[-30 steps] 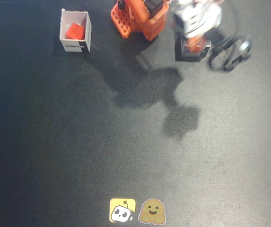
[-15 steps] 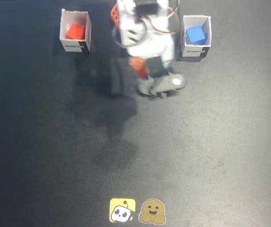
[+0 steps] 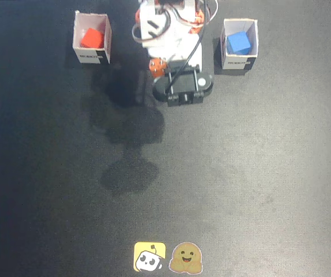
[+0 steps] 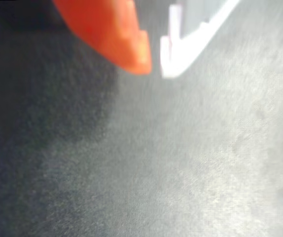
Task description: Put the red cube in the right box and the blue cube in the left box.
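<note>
In the fixed view the red cube point(image 3: 91, 38) lies inside the white box point(image 3: 78, 36) at the upper left of the view. The blue cube point(image 3: 238, 42) lies inside the twin white box point(image 3: 253, 39) at the upper right. The arm is folded back between the two boxes, with my gripper point(image 3: 157, 67) raised over the mat and apart from both. In the wrist view my gripper point(image 4: 155, 66) shows an orange finger point(image 4: 112, 30) and a white finger point(image 4: 190, 47) nearly touching, with nothing between them. Neither cube nor box shows there.
The black mat point(image 3: 223, 173) fills both views. The arm's white base point(image 3: 171, 29) and black camera mount point(image 3: 183, 86) stand at top centre. Two small stickers point(image 3: 168, 257) lie at the mat's bottom edge.
</note>
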### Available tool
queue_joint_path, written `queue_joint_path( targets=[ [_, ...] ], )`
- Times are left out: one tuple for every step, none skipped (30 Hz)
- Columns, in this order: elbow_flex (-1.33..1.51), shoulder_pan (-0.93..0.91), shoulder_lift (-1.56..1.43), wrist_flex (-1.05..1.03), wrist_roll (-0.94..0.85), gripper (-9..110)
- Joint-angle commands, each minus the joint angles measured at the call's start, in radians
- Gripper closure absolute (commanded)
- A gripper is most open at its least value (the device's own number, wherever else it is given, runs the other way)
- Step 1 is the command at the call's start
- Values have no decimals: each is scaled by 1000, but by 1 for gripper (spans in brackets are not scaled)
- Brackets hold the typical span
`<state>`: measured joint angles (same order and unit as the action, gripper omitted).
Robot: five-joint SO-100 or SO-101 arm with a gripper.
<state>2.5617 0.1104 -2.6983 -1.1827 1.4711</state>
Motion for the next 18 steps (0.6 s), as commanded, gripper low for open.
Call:
queue_joint_path(
  targets=[
    [51,-5,-35,78,6,101],
    [69,-5,-46,91,0,101],
    [86,-6,-60,97,-2,101],
    [106,-6,-75,97,2,101],
    [129,-6,-107,97,0,101],
    [156,-6,-152,92,-2,101],
    [192,-6,-209,83,2,101],
    [232,-8,-282,67,0,101],
    [276,-8,-379,35,0,101],
    [304,-8,-394,35,3,101],
    [310,-8,-394,40,0,101],
    [310,-8,-394,38,-2,101],
    [310,-12,-394,25,-2,101],
    [310,-23,-394,5,5,101],
    [310,-34,-394,-25,25,101],
    [310,-40,-394,-37,18,101],
    [310,-43,-394,-52,18,101],
    [310,-43,-394,-77,21,101]
  ],
)
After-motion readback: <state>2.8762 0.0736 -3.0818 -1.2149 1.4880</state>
